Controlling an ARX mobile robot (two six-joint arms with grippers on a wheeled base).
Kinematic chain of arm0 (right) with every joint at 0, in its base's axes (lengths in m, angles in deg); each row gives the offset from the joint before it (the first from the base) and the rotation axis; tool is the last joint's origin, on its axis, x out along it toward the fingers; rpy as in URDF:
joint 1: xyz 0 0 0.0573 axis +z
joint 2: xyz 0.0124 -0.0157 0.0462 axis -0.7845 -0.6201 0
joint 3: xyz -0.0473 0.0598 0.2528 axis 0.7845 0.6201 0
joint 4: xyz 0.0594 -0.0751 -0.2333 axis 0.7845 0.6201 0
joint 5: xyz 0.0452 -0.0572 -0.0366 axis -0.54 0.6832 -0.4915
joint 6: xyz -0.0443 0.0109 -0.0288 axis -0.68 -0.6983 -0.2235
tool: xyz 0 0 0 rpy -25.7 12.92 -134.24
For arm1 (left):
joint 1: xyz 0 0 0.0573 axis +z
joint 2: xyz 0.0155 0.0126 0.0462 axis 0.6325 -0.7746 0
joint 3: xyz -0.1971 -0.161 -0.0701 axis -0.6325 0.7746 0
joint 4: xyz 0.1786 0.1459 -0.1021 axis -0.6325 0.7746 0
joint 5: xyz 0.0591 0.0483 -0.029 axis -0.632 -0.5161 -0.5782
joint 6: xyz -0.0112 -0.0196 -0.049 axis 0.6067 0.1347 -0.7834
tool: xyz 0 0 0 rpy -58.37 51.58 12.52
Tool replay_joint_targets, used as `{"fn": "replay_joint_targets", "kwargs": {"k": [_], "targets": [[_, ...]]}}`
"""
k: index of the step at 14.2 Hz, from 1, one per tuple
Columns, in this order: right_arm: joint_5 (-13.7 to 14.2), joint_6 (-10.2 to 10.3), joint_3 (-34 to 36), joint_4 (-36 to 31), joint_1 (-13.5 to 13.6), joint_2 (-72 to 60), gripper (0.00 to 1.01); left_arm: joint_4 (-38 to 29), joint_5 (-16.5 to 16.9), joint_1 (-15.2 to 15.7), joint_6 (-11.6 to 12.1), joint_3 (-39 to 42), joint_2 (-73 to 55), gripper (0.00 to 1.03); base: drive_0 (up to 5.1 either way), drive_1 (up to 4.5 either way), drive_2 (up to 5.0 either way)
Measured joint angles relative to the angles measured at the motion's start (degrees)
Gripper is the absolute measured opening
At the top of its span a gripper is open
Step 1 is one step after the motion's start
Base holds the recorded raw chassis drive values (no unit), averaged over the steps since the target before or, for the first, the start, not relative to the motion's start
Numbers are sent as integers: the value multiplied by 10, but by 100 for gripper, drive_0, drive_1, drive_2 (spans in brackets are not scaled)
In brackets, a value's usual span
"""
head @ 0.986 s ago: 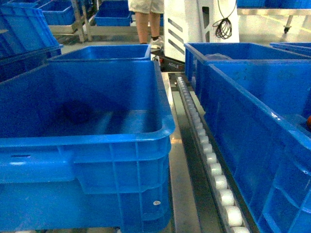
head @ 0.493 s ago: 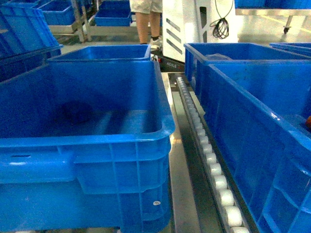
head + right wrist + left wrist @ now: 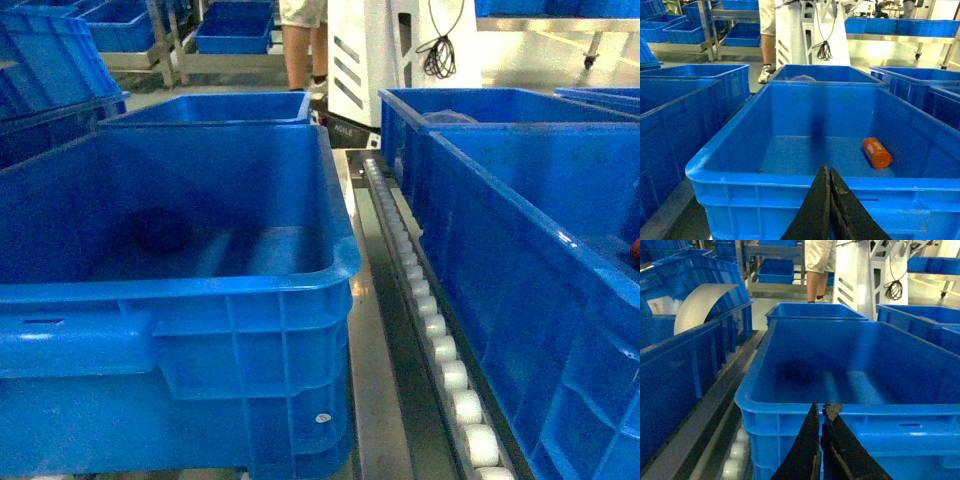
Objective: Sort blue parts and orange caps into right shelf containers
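We see the right shelf containers (image 3: 560,200) as smooth, slightly glossy blue plastic with ribbed walls. The orange cap (image 3: 876,152) looks like shiny plastic. The rollers (image 3: 440,350) are white plastic in a grey metal rail (image 3: 375,380). The gripper fingers (image 3: 832,210) look black, matt and worn.

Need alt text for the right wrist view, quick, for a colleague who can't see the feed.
A large blue crate fills the view, holding one orange cap lying on its side at the right of its floor. The right claw, shut and empty, points at the near rim; more crates and a standing person lie behind.
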Motion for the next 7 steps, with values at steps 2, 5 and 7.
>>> {"fn": "replay_joint_targets", "kwargs": {"k": [2,5,7], "targets": [[0,0,0,0,0,0,1,-2,1,0,0,0,0,2,0,0,0],[0,0,0,0,0,0,36,-2,0,0,0,0,0,42,0,0,0],[0,0,0,0,0,0,60,-2,0,0,0,0,0,66,0,0,0]]}}
